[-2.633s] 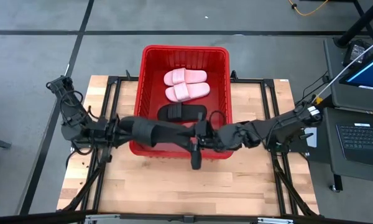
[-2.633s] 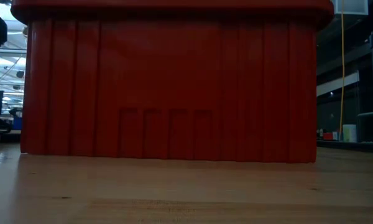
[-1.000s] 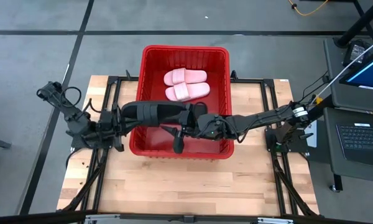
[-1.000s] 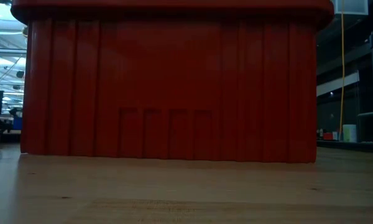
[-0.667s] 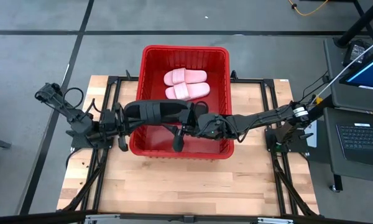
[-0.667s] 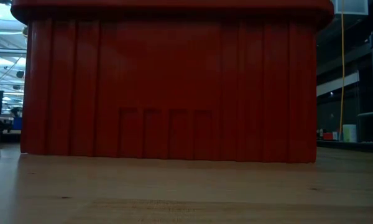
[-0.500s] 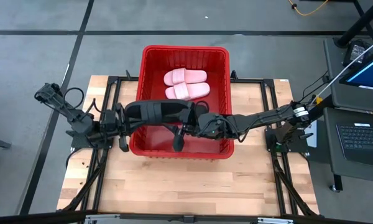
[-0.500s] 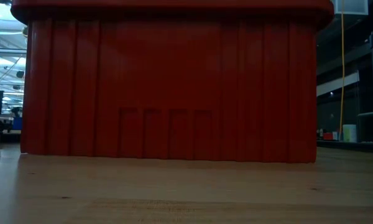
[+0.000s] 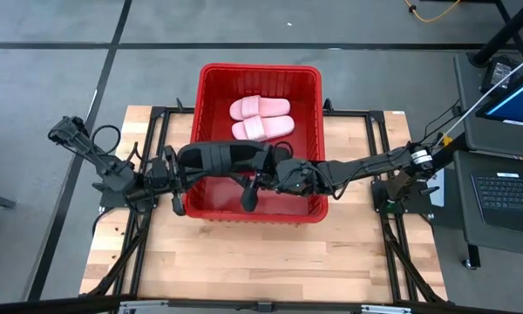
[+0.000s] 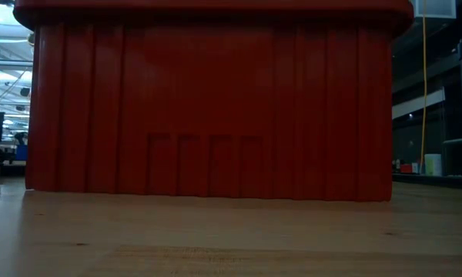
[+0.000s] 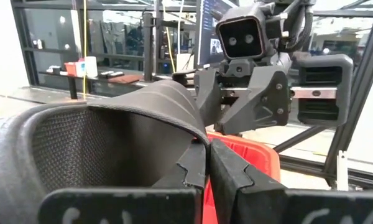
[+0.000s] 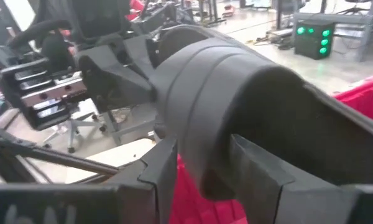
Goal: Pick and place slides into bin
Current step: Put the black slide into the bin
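The red bin point(image 9: 211, 80) sits on the wooden table point(image 9: 244, 253); two pink slides point(image 9: 261, 119) lie at its far end. Over its near half, the left gripper point(image 9: 263, 168) is pinched on one black slide's point(image 9: 218, 157) strap, the right gripper point(image 9: 254, 185) part open around the same slide point(image 12: 236, 106)

On the wooden table point(image 9: 261, 253) the big red slotted plastic bin point(image 9: 314, 131) sits toward twelve o'clock, two pale pink slides point(image 9: 261, 119) inside at its twelve o'clock end, my grippers meeting over its six o'clock end.
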Robot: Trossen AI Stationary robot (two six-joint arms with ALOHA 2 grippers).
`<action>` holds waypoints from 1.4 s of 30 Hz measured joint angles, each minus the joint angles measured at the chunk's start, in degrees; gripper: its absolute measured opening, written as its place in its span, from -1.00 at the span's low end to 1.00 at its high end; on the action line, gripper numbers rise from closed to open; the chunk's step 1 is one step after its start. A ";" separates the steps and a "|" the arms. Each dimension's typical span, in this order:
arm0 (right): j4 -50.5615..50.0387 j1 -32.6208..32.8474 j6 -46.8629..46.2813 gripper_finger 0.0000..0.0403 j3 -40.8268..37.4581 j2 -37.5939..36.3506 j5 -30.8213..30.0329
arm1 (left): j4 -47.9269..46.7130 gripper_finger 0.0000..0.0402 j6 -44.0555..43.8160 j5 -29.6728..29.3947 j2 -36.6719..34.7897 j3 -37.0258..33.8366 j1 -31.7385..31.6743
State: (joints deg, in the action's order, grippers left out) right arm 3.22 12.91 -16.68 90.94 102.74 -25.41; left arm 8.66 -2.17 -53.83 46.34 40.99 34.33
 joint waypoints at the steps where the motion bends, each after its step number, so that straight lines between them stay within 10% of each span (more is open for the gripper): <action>1: 0.15 0.03 -0.01 -0.28 0.00 0.00 0.63 | 0.05 -0.99 0.00 -0.19 0.01 0.00 0.00; 26: 0.91 0.44 0.71 -0.29 0.00 -0.09 1.12 | 1.54 -0.99 -1.09 1.89 1.34 0.11 -3.43; 42: 0.42 0.33 0.71 -0.71 0.00 -0.26 -0.24 | 2.34 -0.99 -0.59 5.99 1.47 0.09 -7.44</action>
State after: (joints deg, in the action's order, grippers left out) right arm 3.64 13.24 -15.97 90.94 102.48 -25.65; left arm 11.01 -2.77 -47.84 47.81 41.08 26.88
